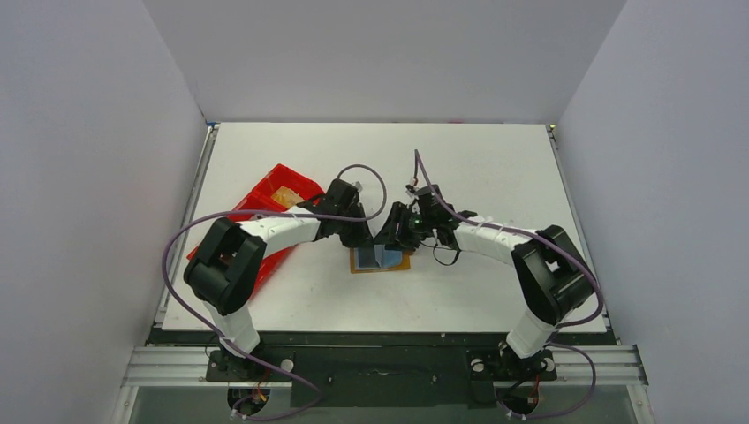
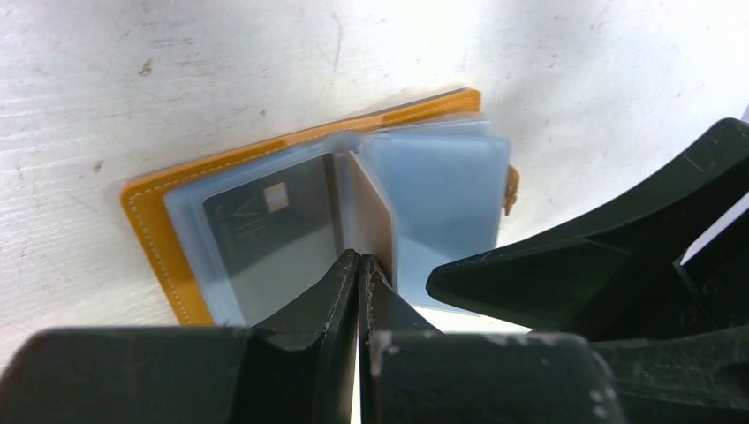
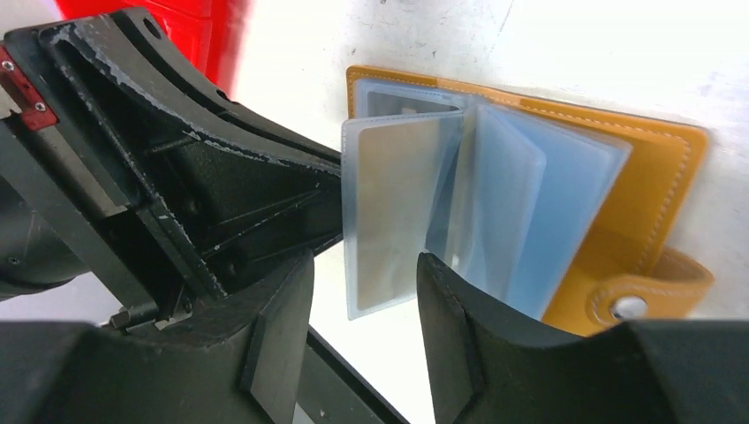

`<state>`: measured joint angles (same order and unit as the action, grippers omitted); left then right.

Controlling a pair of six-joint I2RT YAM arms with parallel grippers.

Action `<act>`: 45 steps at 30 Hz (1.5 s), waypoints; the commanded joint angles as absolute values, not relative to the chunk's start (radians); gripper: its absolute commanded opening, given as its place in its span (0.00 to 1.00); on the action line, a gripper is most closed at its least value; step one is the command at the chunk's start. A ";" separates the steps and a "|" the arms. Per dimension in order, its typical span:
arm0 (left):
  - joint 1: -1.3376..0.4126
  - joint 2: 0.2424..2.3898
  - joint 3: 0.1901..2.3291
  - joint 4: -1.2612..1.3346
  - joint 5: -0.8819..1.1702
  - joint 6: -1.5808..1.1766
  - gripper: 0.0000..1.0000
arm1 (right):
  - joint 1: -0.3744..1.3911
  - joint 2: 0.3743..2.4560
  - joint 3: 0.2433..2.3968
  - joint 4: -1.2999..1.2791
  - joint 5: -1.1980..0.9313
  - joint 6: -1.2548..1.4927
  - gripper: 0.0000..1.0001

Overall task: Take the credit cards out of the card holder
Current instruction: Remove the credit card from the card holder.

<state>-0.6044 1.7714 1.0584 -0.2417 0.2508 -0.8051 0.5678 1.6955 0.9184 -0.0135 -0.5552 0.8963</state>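
Right pincer [image 3: 366, 269] of mine stands spread, its fingers straddling the lower edge of one upright clear leaf [image 3: 389, 194]. Left pincer [image 2: 359, 261] is pressed together against that leaf's side edge; whether it nips the plastic I cannot tell. Card holder [image 1: 382, 260] lies open near the desk's [image 1: 495, 168] middle, slightly toward the near edge, with credit cards [image 2: 442, 190] in its fanned leaves. Red tray [image 1: 265, 199] sits by the left edge, apart from the holder. Bare desk stretches toward the far and right edges.
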 commanded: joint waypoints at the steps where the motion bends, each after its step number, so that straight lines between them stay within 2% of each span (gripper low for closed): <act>1: -0.623 1.779 1.121 -0.200 0.280 -0.808 0.00 | 0.556 1.604 0.945 -0.134 -0.445 0.832 0.44; 15: -0.693 1.863 1.194 -0.196 0.285 -0.821 0.00 | 0.537 1.482 0.922 -0.330 -0.135 0.767 0.42; 18: -0.692 1.856 1.196 -0.206 0.276 -0.816 0.00 | 0.549 1.480 0.926 -0.342 -0.122 0.758 0.36; 20: -0.693 1.851 1.199 -0.210 0.271 -0.811 0.00 | 0.563 1.494 0.938 -0.353 -0.117 0.750 0.29; 28: -0.690 1.836 1.193 -0.224 0.254 -0.812 0.00 | 0.627 1.541 0.994 -0.374 -0.088 0.732 0.16; 37: -0.638 1.764 1.138 -0.248 0.214 -0.803 0.00 | 0.676 1.650 1.057 -0.379 -0.086 0.715 0.14; 41: -0.615 1.745 1.102 -0.241 0.222 -0.796 0.04 | 0.674 1.688 1.063 -0.380 -0.077 0.706 0.13; 45: -0.604 1.744 1.082 -0.224 0.249 -0.794 0.08 | 0.670 1.719 1.056 -0.377 -0.062 0.706 0.05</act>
